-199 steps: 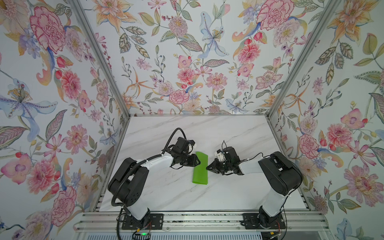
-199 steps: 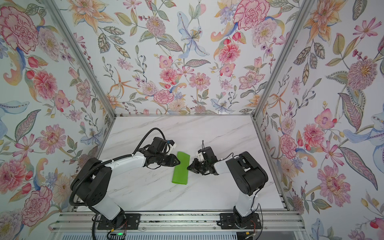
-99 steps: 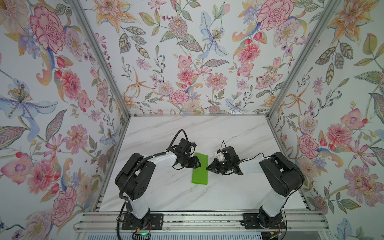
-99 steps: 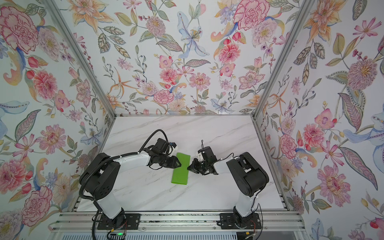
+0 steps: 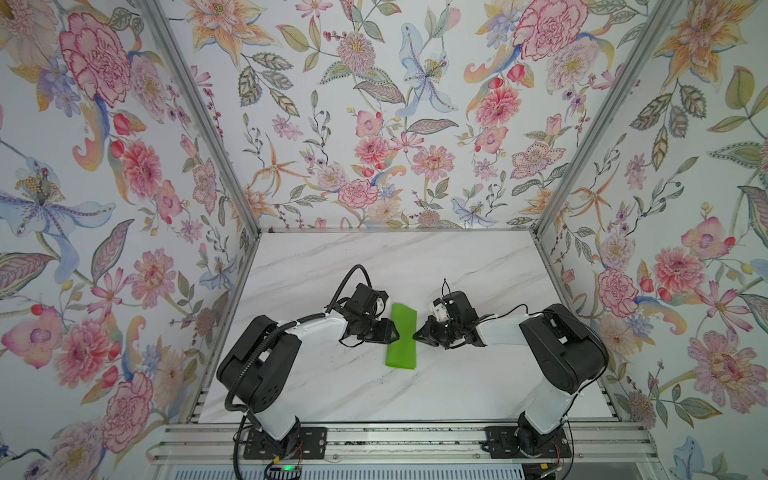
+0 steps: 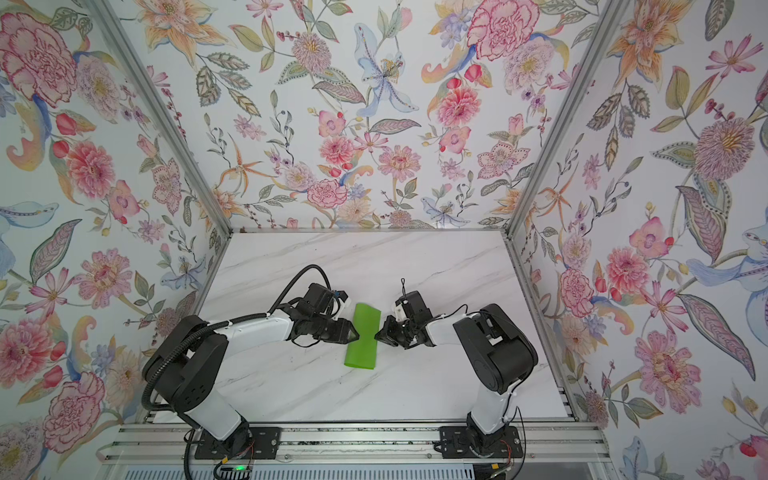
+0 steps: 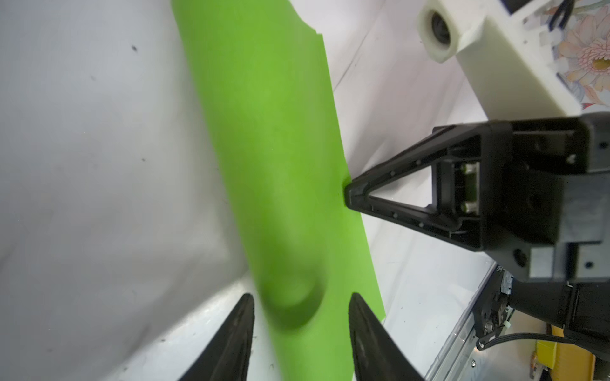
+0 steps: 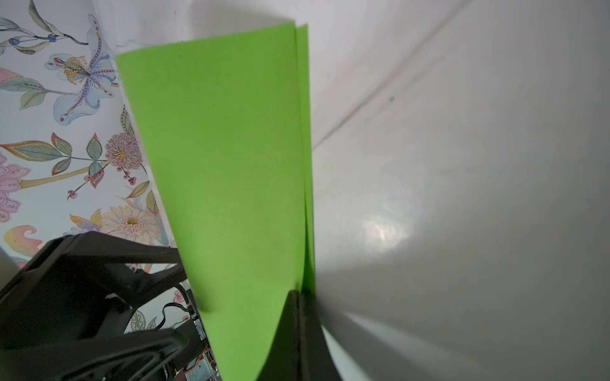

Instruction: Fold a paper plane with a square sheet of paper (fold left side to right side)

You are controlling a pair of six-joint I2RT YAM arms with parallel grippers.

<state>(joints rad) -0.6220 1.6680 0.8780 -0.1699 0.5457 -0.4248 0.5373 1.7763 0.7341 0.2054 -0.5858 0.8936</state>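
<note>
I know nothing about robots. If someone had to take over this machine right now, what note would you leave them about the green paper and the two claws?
Claws: the left claw is open, over the folded left edge of the square sheet of paper. The right claw is shut, its tip at the sheet's right edge; a true pinch can't be confirmed.
Paper: on the table between the claws, now a narrow rectangle.
Done: left side folded onto right, layers slightly offset.
Left: no nose or wings yet.

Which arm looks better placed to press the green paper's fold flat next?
Probably left: the left fingers stand open at the paper's folded side; the right fingers pinch its loose edges.
</note>
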